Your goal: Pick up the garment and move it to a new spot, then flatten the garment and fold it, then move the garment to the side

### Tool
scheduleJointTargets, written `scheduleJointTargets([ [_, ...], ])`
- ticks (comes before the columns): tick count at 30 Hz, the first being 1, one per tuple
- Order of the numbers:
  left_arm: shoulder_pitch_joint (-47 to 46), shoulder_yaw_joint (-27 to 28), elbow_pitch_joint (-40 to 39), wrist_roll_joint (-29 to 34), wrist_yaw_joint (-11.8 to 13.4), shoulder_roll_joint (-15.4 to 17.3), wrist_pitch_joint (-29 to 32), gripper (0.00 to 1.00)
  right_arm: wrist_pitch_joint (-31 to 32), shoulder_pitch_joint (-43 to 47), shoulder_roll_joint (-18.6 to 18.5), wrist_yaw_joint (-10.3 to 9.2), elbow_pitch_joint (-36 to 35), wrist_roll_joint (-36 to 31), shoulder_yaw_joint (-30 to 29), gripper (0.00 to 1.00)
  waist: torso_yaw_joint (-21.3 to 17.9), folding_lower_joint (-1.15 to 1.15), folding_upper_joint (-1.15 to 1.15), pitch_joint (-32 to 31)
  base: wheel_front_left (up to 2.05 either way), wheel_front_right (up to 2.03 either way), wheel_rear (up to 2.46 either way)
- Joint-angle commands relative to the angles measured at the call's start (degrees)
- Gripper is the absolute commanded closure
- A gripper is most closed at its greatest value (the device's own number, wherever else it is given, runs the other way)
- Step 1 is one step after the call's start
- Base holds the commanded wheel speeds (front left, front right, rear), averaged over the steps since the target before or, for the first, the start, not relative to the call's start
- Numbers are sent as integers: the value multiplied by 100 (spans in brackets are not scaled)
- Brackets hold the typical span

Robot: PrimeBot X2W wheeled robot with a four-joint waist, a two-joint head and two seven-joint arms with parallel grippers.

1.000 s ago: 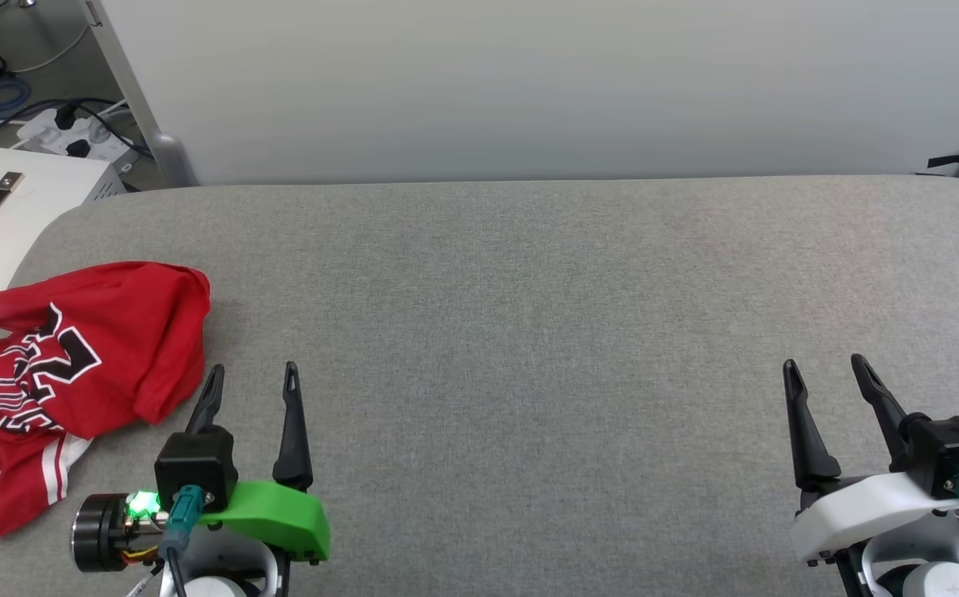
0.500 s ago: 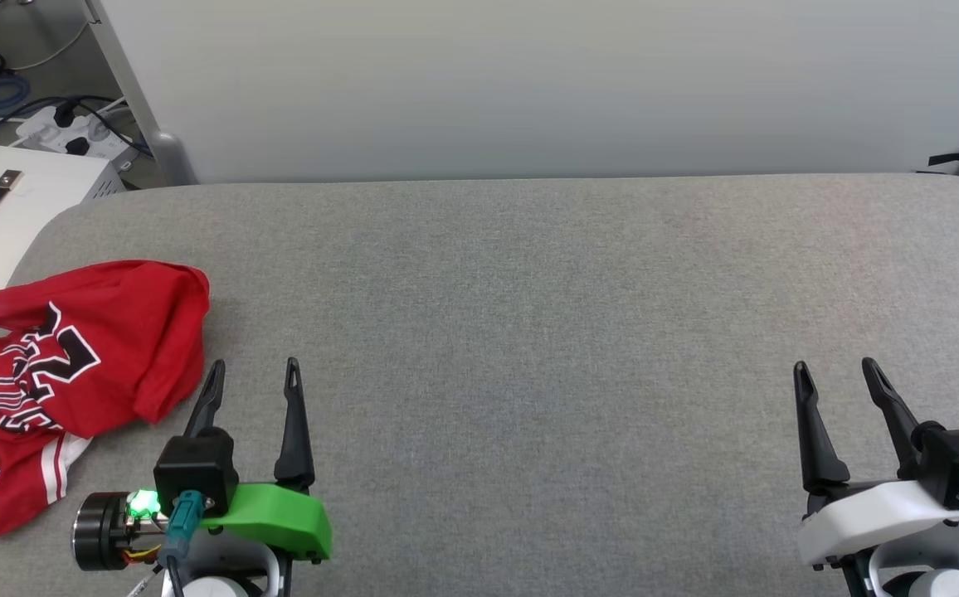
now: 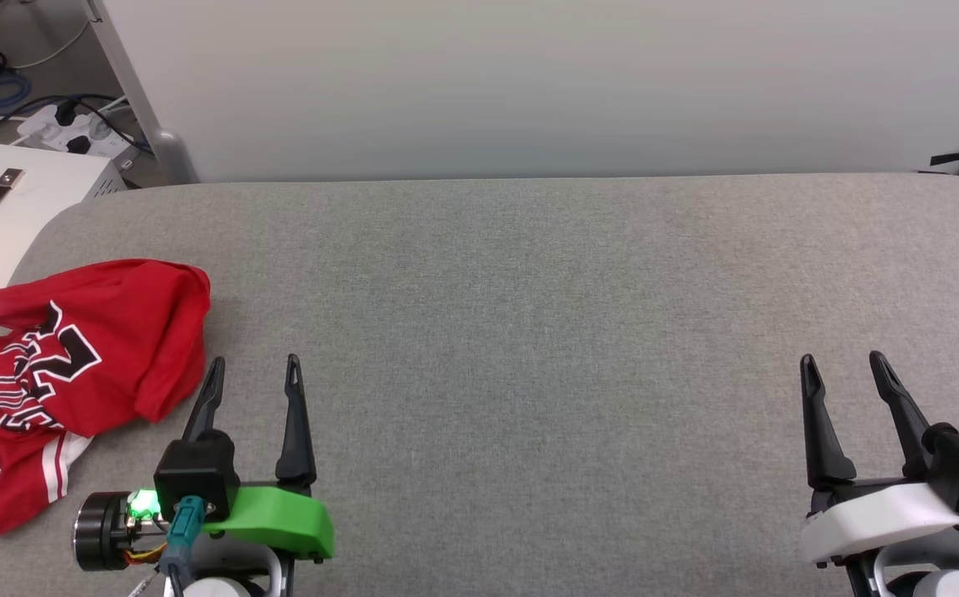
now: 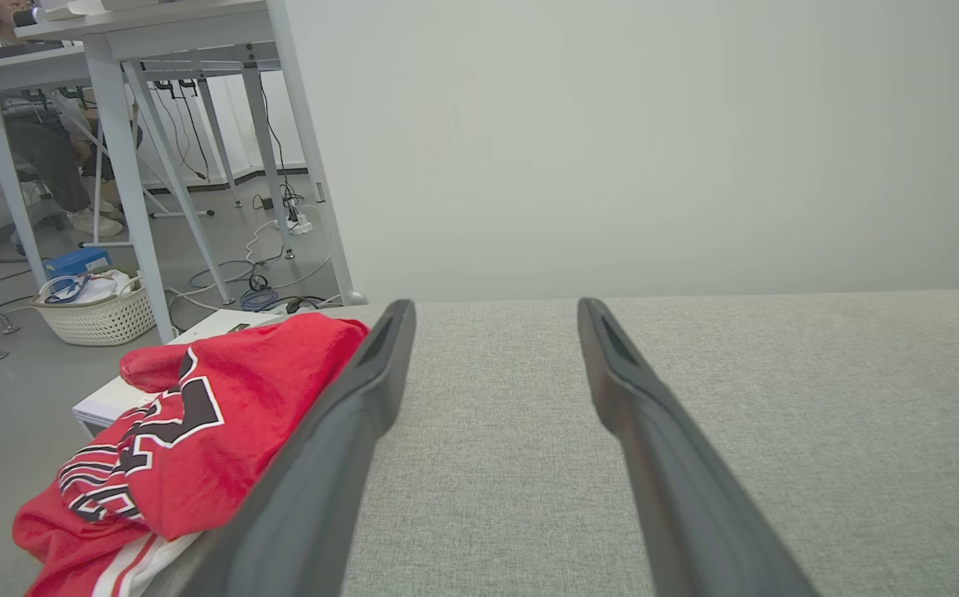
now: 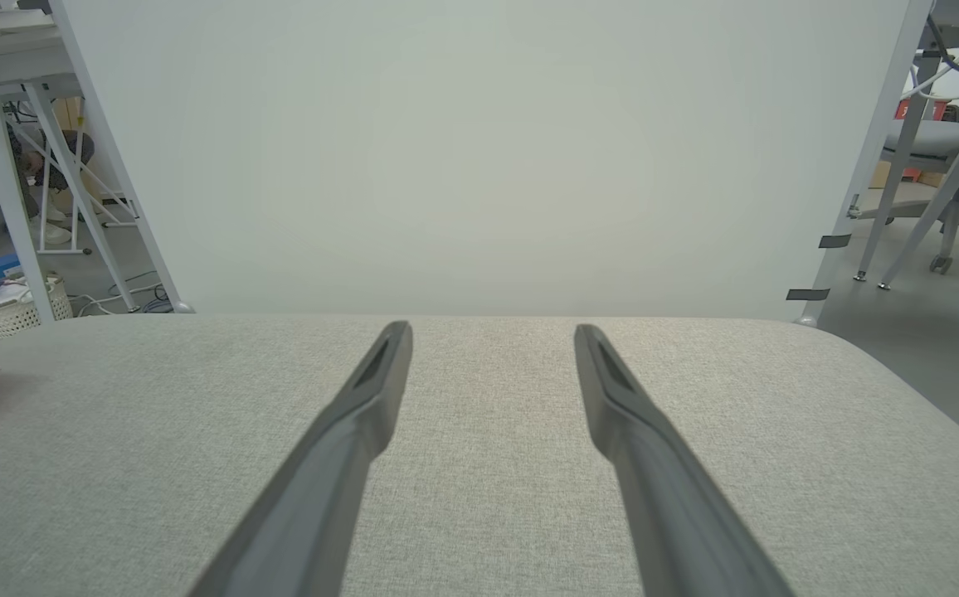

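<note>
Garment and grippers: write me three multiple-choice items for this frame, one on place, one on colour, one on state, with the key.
1. Where does the garment lie on the grey table? A. far right B. left edge C. centre
2. Its main colour? A. red B. blue C. green
3. The left gripper and right gripper are: A. both shut B. both open, empty C. one holding cloth
Key: B, crumpled at the table's left edge; A, red cloth with black lettering; B, fingers spread, nothing between them.

Bright, even, diffuse light; faint soft shadows; sharp focus; wrist views bend at edges.
</note>
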Motion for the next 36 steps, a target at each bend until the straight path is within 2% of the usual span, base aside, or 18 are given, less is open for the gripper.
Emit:
scheduleJointTargets([
  [1, 81, -22, -40, 0, 51, -13, -64, 0, -64, 74, -8, -2, -52, 64, -3, 0, 2, 0, 0, 0, 0, 0, 0],
  [27, 134, -95, -126, -34, 50, -21, -371, 0, -367, 192, -10, -3, -175, 163, -16, 0, 25, 0, 0, 17, 0, 0, 0],
  [36, 140, -89, -150, -67, 85, -24, -479, 0, -473, 237, -10, -3, -200, 180, 0, 0, 151, 0, 0, 33, 0, 0, 0],
])
